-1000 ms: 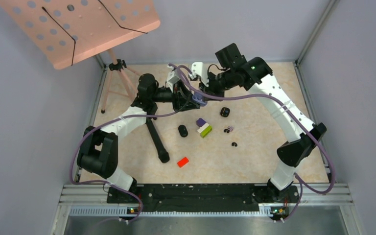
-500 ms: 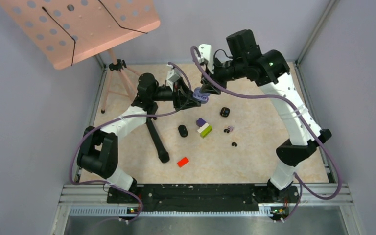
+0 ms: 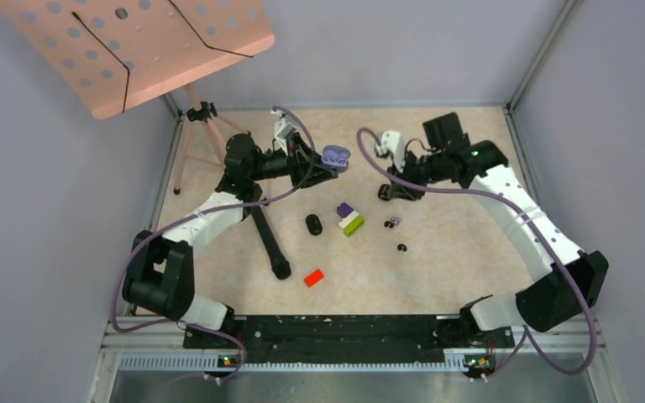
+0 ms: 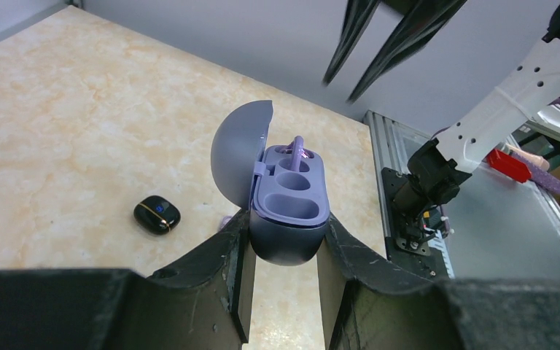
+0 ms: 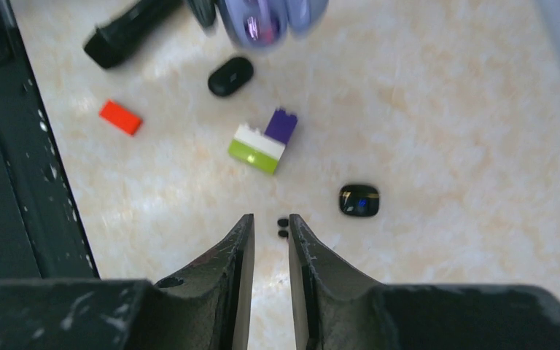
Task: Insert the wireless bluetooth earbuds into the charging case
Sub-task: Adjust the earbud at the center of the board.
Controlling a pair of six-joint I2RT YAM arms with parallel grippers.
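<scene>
Left wrist view: left pincer (image 4: pixel 284 224) clamped on the lower shell of the purple charging case (image 4: pixel 289 211), held above the bench (image 4: pixel 80 109) with its lid hinged open. One pale purple bud (image 4: pixel 297 148) stands in the far socket; the nearer hollows look empty.

Right of the case, on the bench: block stack (image 5: pixel 262 142), then two tiny dark earbuds (image 5: pixel 283 227), colour unsure at this size.

Right pincer (image 5: pixel 270 222) hangs over them, fingers a narrow slit apart, gripping nothing. The pair lies far below its tips, strung along the fingers' reach.

Right arm is clearly nearer. Likely a long drop, then a carry left to the case.
</scene>
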